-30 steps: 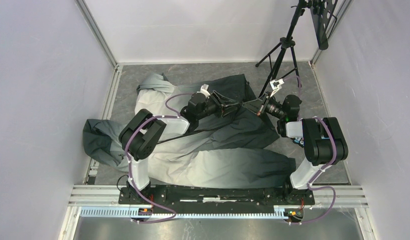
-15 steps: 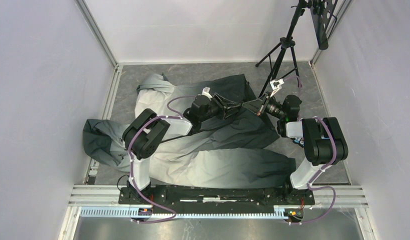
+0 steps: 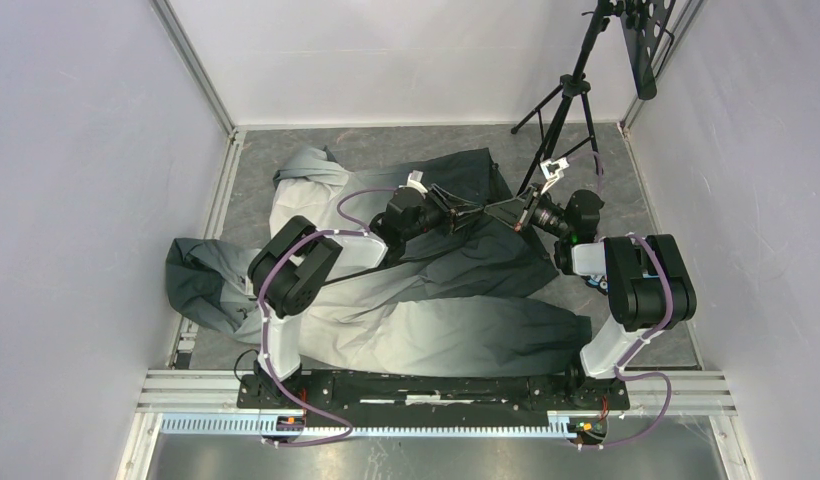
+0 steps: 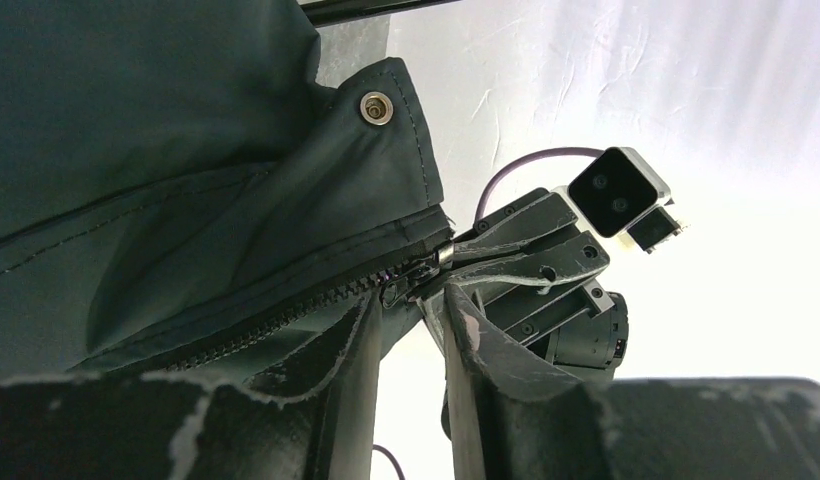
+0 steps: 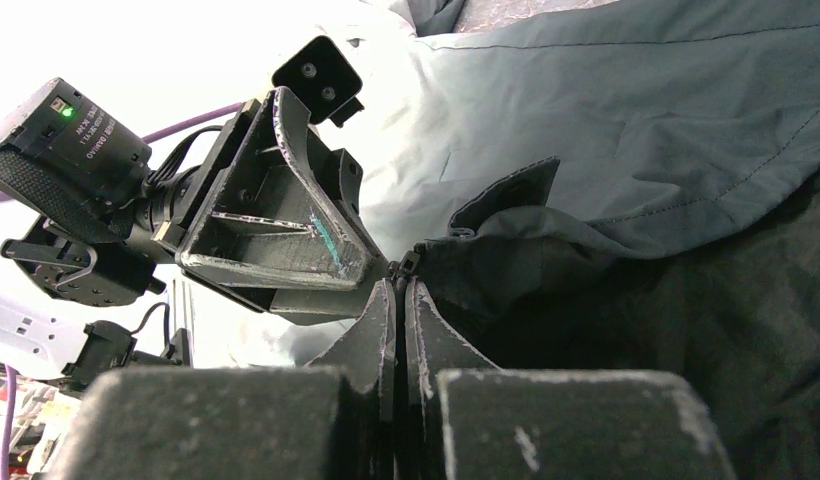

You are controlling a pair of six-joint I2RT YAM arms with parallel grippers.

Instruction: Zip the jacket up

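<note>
The jacket (image 3: 436,320) lies spread on the floor, light grey shading to dark charcoal. Both grippers meet over its dark upper part. My right gripper (image 3: 498,212) is shut on the zipper pull (image 5: 408,265), its fingertips (image 5: 386,300) pressed together. In the left wrist view the slider (image 4: 418,280) sits at the end of the closed black zipper teeth (image 4: 276,325), below a metal snap (image 4: 374,107). My left gripper (image 4: 406,305) is open, its fingers straddling the jacket's edge just beneath the slider, with light showing through the gap. It also shows in the top view (image 3: 464,213).
A black camera tripod (image 3: 571,100) stands at the back right, close behind the right gripper. White walls enclose the grey floor (image 3: 386,145). An aluminium rail (image 3: 436,385) carries the arm bases at the near edge. The jacket's sleeve (image 3: 201,285) reaches the left wall.
My left gripper has moved only slightly right, staying close to the right gripper. The right gripper and the jacket have hardly moved.
</note>
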